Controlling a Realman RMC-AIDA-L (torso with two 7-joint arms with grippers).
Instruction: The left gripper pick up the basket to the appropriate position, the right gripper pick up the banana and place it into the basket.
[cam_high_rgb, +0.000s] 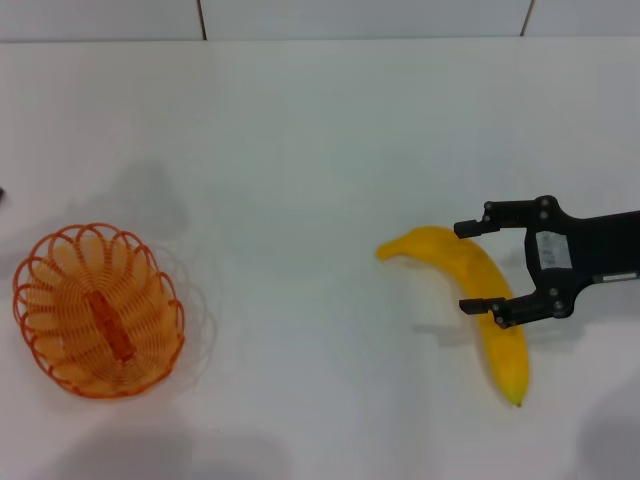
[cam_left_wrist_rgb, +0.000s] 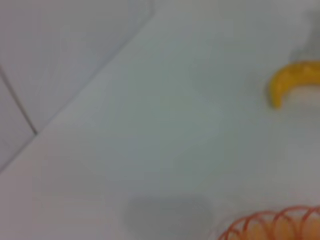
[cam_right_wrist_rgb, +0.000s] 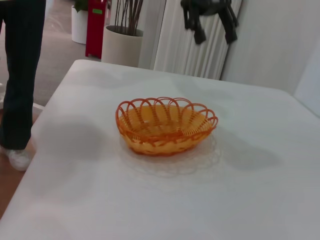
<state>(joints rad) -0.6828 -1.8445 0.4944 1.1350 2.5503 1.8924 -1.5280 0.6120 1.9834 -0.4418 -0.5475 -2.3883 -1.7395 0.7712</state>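
Well right of the basket (cam_high_rgb: 98, 310), the banana (cam_high_rgb: 478, 298) lay flat on the worktop (cam_high_rgb: 320, 150). Above its middle the right end effector (cam_high_rgb: 492, 268) stood released, fingers spread over it, apparently ready to clench. The left end effector (cam_right_wrist_rgb: 210, 20) hung beyond the basket's far side.

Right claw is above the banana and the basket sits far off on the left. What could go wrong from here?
The right gripper is open above the banana near its curved middle; closing on it could roll or squirt the smooth fruit out. The basket is empty and far to the left, so the carry is long. The left gripper hangs beyond the basket.
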